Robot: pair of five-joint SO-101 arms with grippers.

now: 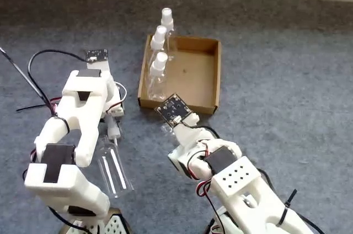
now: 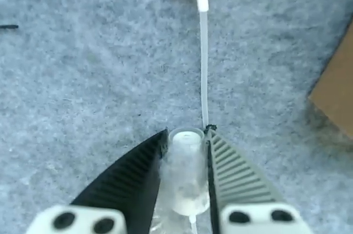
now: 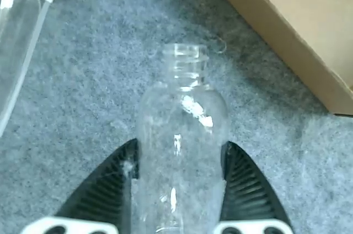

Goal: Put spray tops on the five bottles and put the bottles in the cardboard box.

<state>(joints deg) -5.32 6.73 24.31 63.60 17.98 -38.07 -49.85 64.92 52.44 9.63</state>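
Bottle body fills the gap between the jaws of the right gripper [image 3: 181, 145]. The held bottle [image 3: 182, 107] is clamped on both flanks just below its shoulder, and its open, uncapped neck sticks out past the fingertips. It sits just near of the cardboard box [image 1: 218, 74], close to the box's near wall.

The left gripper [image 2: 187, 133] has its jaws squeezed onto a spray top [image 2: 185, 173]. They grip its clear cap, whose rim is level with the fingertips. A white tube [image 2: 203, 68] runs on from the jaw tips over the grey carpet [image 1: 287, 57]; whether it belongs to that top I cannot tell.

A loose bottle [image 1: 115, 170] lies on the carpet, near of the left gripper. Three capped bottles [image 1: 159, 38] line the box's left wall.
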